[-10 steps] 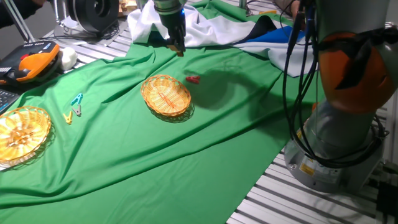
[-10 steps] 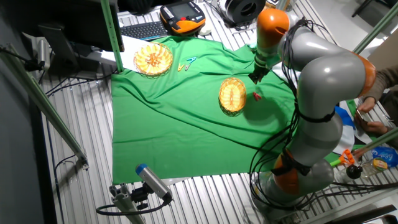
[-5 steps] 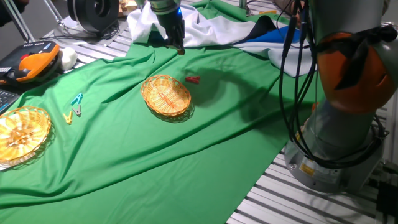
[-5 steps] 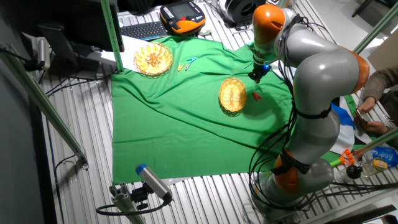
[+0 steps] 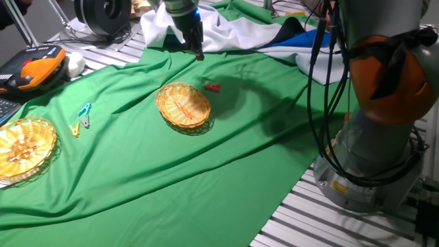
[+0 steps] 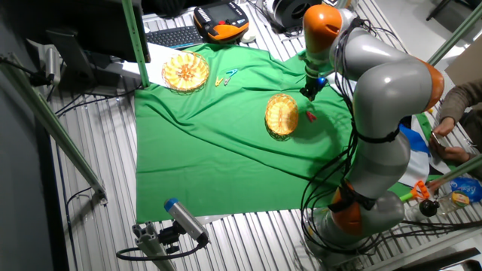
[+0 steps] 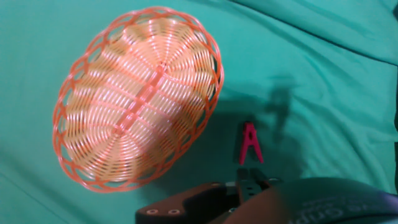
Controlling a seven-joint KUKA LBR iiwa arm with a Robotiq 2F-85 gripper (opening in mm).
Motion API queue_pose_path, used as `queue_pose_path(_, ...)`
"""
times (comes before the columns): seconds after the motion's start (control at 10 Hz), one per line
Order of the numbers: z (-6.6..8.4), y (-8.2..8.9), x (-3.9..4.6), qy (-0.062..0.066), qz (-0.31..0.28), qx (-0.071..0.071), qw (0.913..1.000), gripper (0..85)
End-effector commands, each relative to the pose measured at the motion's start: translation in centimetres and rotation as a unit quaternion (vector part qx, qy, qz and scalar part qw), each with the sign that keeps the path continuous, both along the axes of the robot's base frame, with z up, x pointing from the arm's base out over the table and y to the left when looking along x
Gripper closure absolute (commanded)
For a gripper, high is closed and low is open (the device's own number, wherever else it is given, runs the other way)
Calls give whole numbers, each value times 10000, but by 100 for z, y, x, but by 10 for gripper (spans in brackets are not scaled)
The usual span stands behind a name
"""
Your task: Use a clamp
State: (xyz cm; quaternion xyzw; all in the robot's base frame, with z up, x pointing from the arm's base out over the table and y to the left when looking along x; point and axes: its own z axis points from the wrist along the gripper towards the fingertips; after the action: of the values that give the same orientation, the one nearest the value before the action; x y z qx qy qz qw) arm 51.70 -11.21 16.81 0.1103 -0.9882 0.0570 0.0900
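Note:
The red clamp lies flat on the green cloth, just right of an empty wicker basket. It also shows in the other fixed view and in the hand view. My gripper hangs above the cloth, beyond the clamp and apart from it. In the hand view its fingertips sit together at the bottom edge with nothing between them, and the clamp lies just ahead of them. The gripper also shows in the other fixed view.
A second wicker basket sits at the cloth's left end. A teal clip and a yellow clip lie near it. White and blue cloths are bunched behind the gripper. An orange pendant lies at far left. The robot base stands at right.
The gripper has stayed in place, apart from the clamp. The clamp and baskets have not moved.

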Motion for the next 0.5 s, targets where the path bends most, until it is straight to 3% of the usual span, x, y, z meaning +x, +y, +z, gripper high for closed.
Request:
queue_pose_path(0.0, -54, -34, -8, -48, -24, 0, 10000, 340)
queue_pose_path(0.1, -148, -96, -27, -151, -42, 19, 9999, 340)
queue_pose_path(0.2, -260, -170, -40, -97, -94, -43, 9999, 170)
queue_pose_path(0.4, -403, -285, -14, -20, 10, 67, 10000, 170)
